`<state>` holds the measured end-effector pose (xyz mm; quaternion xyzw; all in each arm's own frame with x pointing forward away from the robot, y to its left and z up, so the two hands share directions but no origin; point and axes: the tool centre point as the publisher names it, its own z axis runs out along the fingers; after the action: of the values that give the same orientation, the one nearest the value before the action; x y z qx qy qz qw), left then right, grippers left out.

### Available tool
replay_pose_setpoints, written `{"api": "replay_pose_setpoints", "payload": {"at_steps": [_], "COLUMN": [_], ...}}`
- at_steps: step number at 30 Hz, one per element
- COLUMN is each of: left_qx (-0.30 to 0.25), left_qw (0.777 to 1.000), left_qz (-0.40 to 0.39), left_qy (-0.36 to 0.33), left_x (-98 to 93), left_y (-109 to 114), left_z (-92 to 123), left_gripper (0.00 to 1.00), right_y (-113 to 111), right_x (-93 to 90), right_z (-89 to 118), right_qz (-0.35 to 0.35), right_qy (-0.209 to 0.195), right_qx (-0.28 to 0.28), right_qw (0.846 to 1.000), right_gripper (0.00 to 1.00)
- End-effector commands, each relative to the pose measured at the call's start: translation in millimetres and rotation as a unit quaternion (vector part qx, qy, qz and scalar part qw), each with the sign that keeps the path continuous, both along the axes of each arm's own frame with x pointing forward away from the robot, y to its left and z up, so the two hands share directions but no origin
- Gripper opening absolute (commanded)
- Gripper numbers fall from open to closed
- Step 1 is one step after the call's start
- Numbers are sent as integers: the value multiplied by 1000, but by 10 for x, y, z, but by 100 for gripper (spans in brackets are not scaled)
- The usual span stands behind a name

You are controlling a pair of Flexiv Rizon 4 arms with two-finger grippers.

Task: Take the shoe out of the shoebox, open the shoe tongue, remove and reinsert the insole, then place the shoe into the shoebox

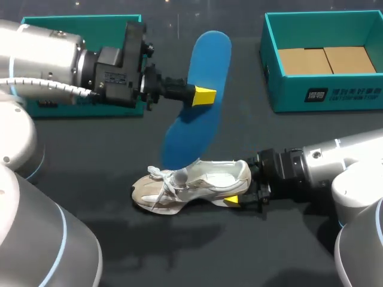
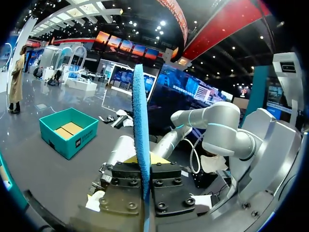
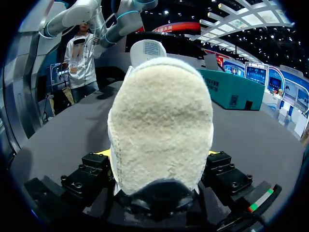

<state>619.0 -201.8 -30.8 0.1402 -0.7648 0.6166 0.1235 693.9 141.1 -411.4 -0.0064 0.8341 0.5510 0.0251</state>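
Note:
A blue insole [image 1: 206, 66] hangs tilted above the table, and my left gripper [image 1: 205, 95] is shut on its middle. In the left wrist view the insole [image 2: 141, 135] shows edge-on, pinched between the fingers of the left gripper [image 2: 145, 169]. Below it a white and beige sneaker [image 1: 188, 184] lies on the dark table, toe pointing left. My right gripper [image 1: 239, 188] is shut on the heel from both sides. That heel [image 3: 161, 121] fills the right wrist view between the fingers of the right gripper [image 3: 159, 157].
An open teal shoebox [image 1: 323, 95] with brown cardboard inside stands at the back right, also seen as the box [image 2: 67, 130] and the box [image 3: 231, 87]. A second teal box part [image 1: 78, 24] lies at the back left, behind my left arm.

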Motion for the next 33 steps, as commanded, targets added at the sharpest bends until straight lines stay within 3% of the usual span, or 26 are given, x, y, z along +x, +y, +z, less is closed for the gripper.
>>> {"api": "replay_pose_setpoints", "payload": {"at_steps": [1,11,33], "left_qx": [-89,-106,-96], "left_qw": [995,993,994], "left_qz": [40,50,42], "left_qy": [-9,5,27], "left_x": [-148,-373,-345], "left_y": [256,323,360], "left_z": [-63,-146,-79], "left_gripper": [0,0,0], "right_y": [10,10,10], "right_x": [-13,-13,-13], "right_z": [7,7,7], "right_qz": [-1,-1,-1], "right_qy": [0,0,0], "right_qx": [-3,-3,-3], "right_qw": [1000,1000,1000], "right_gripper": [0,0,0]}}
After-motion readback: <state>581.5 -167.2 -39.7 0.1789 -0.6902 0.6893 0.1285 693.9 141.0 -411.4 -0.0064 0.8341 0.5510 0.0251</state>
